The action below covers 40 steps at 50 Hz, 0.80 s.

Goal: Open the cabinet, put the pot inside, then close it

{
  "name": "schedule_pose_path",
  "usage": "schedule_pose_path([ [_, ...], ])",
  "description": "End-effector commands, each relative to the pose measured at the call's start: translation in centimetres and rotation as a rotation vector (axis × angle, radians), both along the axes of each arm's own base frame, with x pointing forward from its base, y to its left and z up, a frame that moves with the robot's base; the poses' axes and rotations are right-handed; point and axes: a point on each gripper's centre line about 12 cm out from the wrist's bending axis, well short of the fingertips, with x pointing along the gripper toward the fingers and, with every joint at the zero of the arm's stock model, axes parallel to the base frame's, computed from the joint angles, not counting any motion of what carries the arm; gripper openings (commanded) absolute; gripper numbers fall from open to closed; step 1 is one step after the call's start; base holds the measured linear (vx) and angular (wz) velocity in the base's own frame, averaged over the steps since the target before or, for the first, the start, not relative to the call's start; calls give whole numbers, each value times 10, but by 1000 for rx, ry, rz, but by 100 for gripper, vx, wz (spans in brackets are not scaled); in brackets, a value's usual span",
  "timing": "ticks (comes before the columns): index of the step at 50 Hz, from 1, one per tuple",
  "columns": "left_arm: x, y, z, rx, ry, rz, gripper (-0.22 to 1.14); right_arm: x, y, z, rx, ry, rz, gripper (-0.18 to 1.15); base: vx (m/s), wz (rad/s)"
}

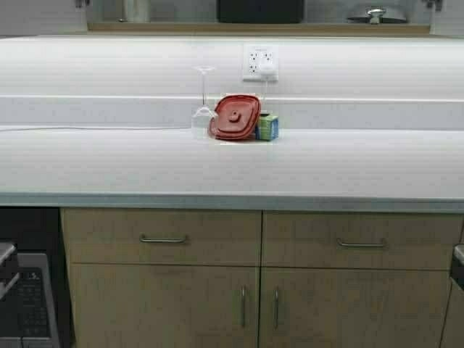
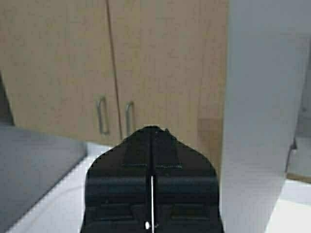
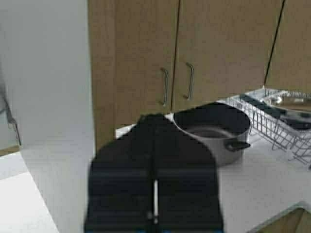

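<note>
left hand [image 2: 151, 145] fingers pressed together, right hand [image 3: 154, 131] likewise closed

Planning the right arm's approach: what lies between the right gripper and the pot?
In the right wrist view, only bare white counter separates the shut right gripper from the pot.

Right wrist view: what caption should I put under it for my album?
The shut right claw faces the closed cabinet, with the pot waiting on the counter beside a wire rack.
</note>
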Motion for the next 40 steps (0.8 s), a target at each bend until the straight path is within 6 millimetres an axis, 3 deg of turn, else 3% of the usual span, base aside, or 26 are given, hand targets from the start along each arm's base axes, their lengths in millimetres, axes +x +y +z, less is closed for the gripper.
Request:
schedule_pose_path([
  [1, 14, 24, 9, -11, -25, 37, 5, 21, -13, 8, 3, 2, -10, 6, -4, -3],
  [8, 47, 42, 3, -39, -31, 36, 5, 46, -23, 3, 31, 5, 1, 6, -2, -3],
  [14, 76, 41, -3, -53, -26, -1, 4, 63, -29, -2, 73, 0, 15, 6, 0, 0],
  [26, 99, 14, -18, -70, 21, -80, 4, 90, -22, -9, 99, 10, 65, 6, 1, -1],
  [31, 98, -8, -20, -74, 32, -125, 4, 93, -4, -8, 95, 33, 103, 6, 1, 0],
  [40, 82, -61, -16, -66, 33, -228, 4, 88, 56, 3, 31, 41, 242, 6, 0, 0],
])
